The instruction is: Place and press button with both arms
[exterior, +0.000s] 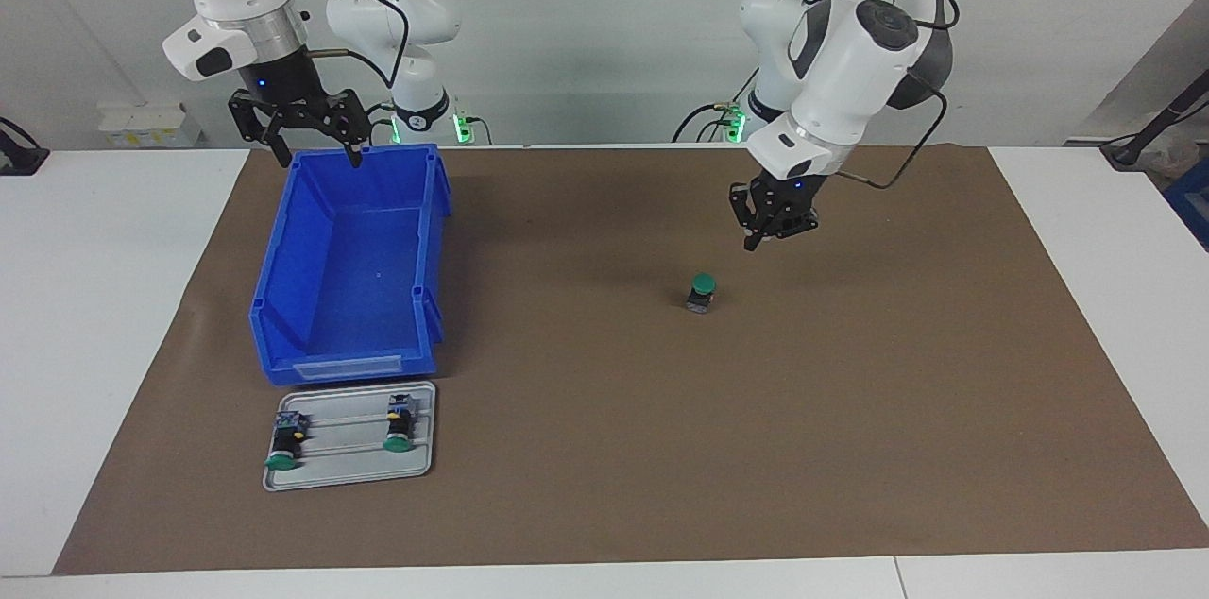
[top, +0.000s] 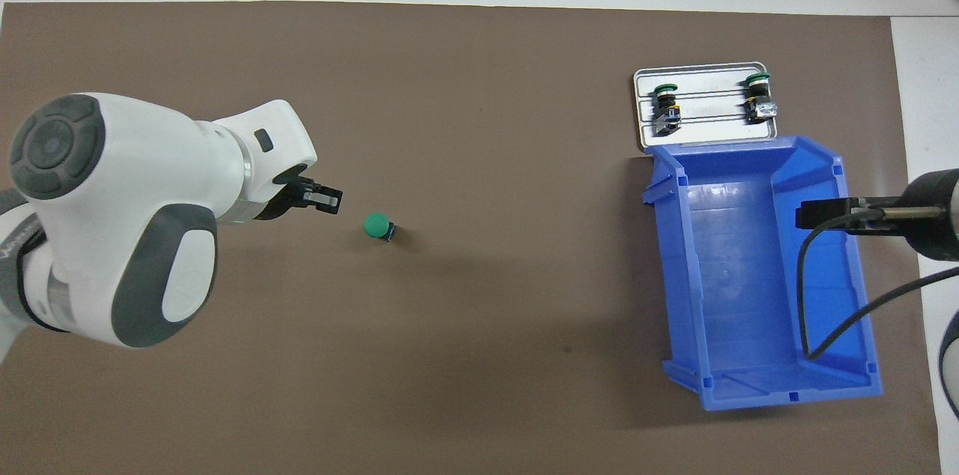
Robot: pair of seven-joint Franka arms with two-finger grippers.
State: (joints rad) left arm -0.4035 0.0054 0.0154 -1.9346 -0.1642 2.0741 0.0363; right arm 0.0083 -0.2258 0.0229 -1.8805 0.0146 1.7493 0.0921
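Note:
A green-capped button stands upright on the brown mat, cap up, with nothing touching it. My left gripper hangs in the air just toward the left arm's end from the button, shut, with nothing between its fingertips. Over the blue bin, my right gripper stands open and holds nothing; in the overhead view only its finger shows above the bin.
The blue bin sits toward the right arm's end of the table. A grey tray lies just farther from the robots than the bin, with two more green-capped buttons lying on their sides.

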